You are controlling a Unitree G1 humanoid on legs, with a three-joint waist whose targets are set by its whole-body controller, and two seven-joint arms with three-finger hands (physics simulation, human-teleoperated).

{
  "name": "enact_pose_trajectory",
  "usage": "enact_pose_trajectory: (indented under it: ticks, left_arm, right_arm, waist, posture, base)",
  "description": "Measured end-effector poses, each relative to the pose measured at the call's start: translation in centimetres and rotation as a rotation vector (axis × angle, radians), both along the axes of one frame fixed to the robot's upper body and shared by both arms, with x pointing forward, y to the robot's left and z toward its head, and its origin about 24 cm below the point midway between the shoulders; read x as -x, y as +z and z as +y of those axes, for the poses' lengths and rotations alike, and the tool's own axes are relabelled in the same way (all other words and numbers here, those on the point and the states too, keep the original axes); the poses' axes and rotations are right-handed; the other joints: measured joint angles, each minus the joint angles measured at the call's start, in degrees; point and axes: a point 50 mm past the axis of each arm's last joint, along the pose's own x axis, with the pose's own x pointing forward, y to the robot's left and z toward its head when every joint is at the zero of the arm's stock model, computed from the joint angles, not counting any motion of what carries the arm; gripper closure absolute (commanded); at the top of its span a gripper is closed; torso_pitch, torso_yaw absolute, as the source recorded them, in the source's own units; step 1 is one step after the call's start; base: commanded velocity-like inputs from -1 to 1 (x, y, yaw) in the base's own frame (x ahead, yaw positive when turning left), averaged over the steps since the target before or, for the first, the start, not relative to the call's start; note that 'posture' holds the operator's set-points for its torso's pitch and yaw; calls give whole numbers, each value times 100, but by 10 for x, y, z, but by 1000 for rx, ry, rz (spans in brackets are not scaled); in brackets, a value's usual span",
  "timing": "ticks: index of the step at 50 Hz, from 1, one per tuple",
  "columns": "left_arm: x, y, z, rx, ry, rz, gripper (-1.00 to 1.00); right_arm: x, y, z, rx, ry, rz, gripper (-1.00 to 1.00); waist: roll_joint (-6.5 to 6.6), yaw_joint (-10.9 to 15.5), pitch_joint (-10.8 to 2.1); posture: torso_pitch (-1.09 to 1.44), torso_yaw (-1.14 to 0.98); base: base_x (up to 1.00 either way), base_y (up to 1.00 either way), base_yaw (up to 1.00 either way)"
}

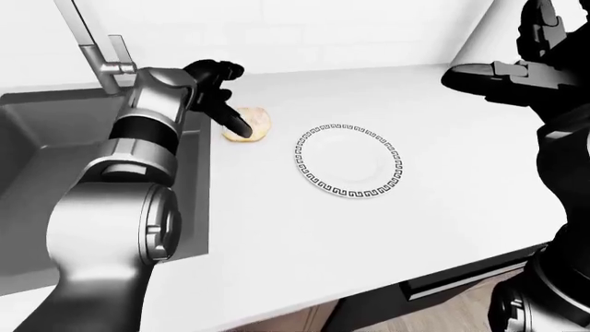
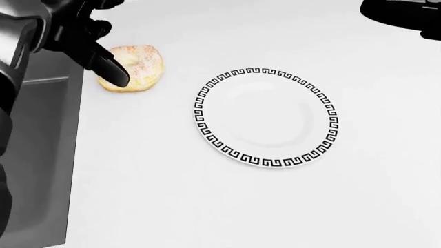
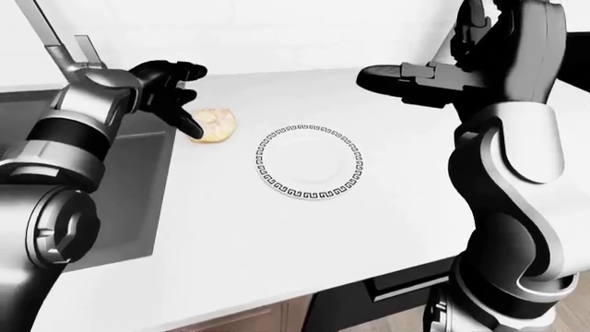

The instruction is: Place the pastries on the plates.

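Note:
A sugared ring pastry (image 2: 138,67) lies on the white counter, left of a white plate (image 2: 266,116) with a black key-pattern rim; the plate holds nothing. My left hand (image 2: 100,49) hovers over the pastry's left edge, open, one dark finger (image 2: 110,70) pointing down across it. Whether that finger touches the pastry is unclear. In the right-eye view my right hand (image 3: 406,77) is held flat and open in the air, above the counter to the plate's upper right, nothing in it.
A grey sink basin (image 1: 37,180) lies left of the pastry, with a tap (image 1: 92,45) at its top edge. The white counter (image 1: 369,228) ends at a lower edge above dark cabinets (image 3: 387,290).

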Motion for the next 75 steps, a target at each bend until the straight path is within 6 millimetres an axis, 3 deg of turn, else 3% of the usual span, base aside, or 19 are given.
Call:
enact_pose_trajectory:
  ticks: [9, 29, 32, 36, 37, 40, 50, 54, 67, 75]
  left_arm:
    - [-2, -13, -9, -49, -31, 6, -100]
    - [-3, -21, -12, -161, -36, -17, -100]
    - [-3, -22, -13, -171, -39, -19, -76]
    - [-3, -22, -13, -208, -36, -34, -69]
    - [-4, -22, -13, -219, -36, -37, -50]
    - [-4, -23, -14, -248, -33, -56, -28]
    - [-6, -25, -21, -353, -49, -118, 1]
    - [-6, -23, -24, -391, -61, -127, 37]
    - [-6, -8, -35, -462, -110, -135, 62]
    - [-6, 20, -46, -458, -118, -231, 72]
  right_arm:
    - [1, 1, 0, 5, -1, -1, -100]
    - [2, -4, -1, 3, -6, 5, -100]
    - [3, -5, 0, 3, -4, 5, -100]
    - [3, -4, -1, 4, -6, 3, -100]
    - [4, -5, -1, 3, -7, 2, -100]
    - [4, -5, -1, 5, -8, 1, -100]
    - [6, -4, -2, 5, -13, -4, -100]
    - [6, -4, -1, 9, -9, -3, -100]
    - [10, -4, -2, 12, -10, -7, -100]
    - [12, -5, -4, 13, -16, -7, -100]
  waist:
    - [-10, 0, -14]
    - [-14, -4, -33]
    - [-11, -2, -38]
    - [-7, -2, -51]
    - [-6, 0, -57]
    - [-1, 5, -70]
    - [22, 2, -133]
    - [19, -5, -126]
    - [-37, 6, -20]
    - [-73, 10, 15]
  posture:
    - [0, 0]
    - [0, 0]
    - [0, 0]
    - [0, 0]
    - [0, 0]
    - [0, 0]
    - [0, 0]
    - [0, 0]
    - [0, 0]
    - [0, 0]
  base:
    - [0, 0, 0]
    - [0, 0, 0]
    - [0, 0, 0]
    - [0, 0, 0]
    - [0, 0, 0]
    - [0, 0, 0]
    - [0, 0, 0]
    - [0, 0, 0]
    - [0, 0, 0]
    - [0, 0, 0]
